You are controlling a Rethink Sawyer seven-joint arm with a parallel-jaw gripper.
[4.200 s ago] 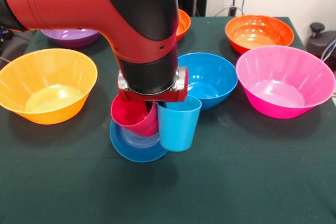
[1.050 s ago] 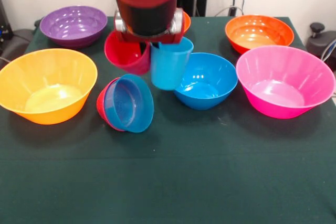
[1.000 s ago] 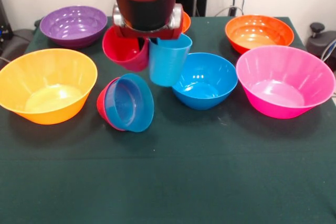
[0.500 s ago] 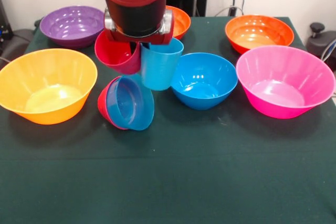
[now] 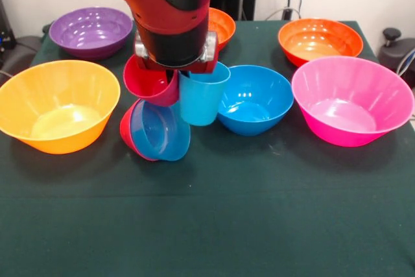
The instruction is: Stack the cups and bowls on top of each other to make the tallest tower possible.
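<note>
Dark green cloth covers the tabletop (image 5: 272, 225), ringed by bright plastic bowls beneath a pale wall with cables trailing down it. At centre, the red and black Sawyer arm hangs its gripper (image 5: 176, 74) low over the cloth, its fingers hidden between two cups and clenched across their touching rims: the crimson red cup (image 5: 148, 81) and the taller light blue cup (image 5: 202, 98) dangle side by side, evidently lifted as a pair rather than nested. Just below them the small blue bowl (image 5: 159, 131) lies tipped on its side inside the small red bowl (image 5: 128, 133), mouth facing the camera, a base that looks too tilted to carry a tower. The mid-sized blue bowl (image 5: 256, 98) sits just beside the blue cup. Around stand the large yellow-orange bowl (image 5: 55, 105), the pink bowl (image 5: 353, 98), the purple bowl (image 5: 91, 30) and two orange bowls (image 5: 319, 40), one (image 5: 222, 25) half hidden behind the arm, all still unstacked.
</note>
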